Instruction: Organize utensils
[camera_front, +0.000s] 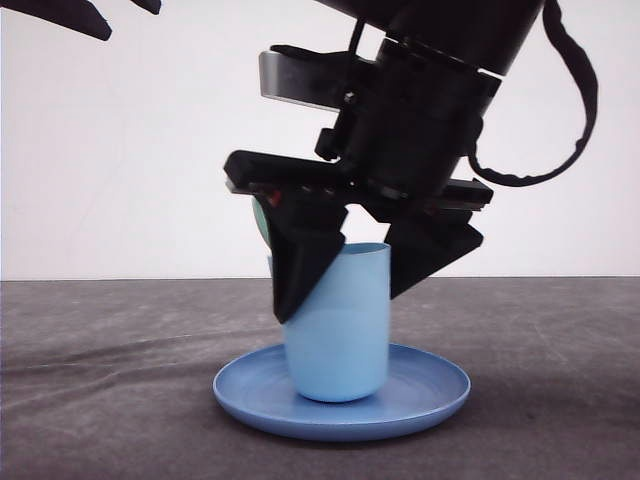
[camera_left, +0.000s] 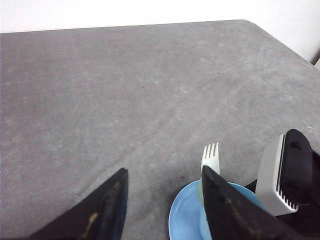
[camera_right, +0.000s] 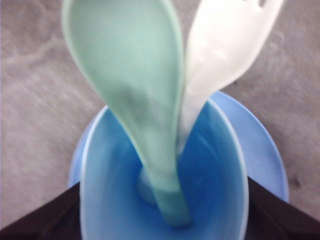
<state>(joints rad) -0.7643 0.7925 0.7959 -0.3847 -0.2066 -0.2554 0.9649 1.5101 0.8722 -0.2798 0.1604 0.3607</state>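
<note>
Plate (camera_front: 250, 395) comes nearest in the front view: round, blue, shallow, with faint concentric rings, lying flat on the grey mottled table (camera_front: 90, 380). Upright at its centre stands the light blue cup (camera_front: 345, 340), smooth-walled and rounded at the base.

Right gripper (camera_front: 375, 270) hangs directly over the cup, its black wedge-shaped fingers spread wide, one tip overlapping the cup's wall at about 9 o'clock, the other just beside the rim at about 3 o'clock. The jaws are released and grasp nothing. The bulky black arm and its looped cable block most of what lies above the cup; only a sliver of the mint-green spoon (camera_front: 262, 220) peeks out behind the finger at 10 o'clock.

From the right wrist view, looking down into the cup (camera_right: 100, 200), the spoon (camera_right: 135, 90) stands handle-down, its oval matte bowl leaning over the rim. The white fork (camera_right: 225, 55) leans beside it, handle also inside the cup, the two touching or nearly so along their necks. The plate (camera_right: 270, 155) rings the cup below.

In the left wrist view, the left gripper (camera_left: 165, 205) hovers above the table (camera_left: 125, 90), fingers parted and empty. Past its fingers the fork's four tines (camera_left: 210, 155) rise above the plate (camera_left: 182, 215).
</note>
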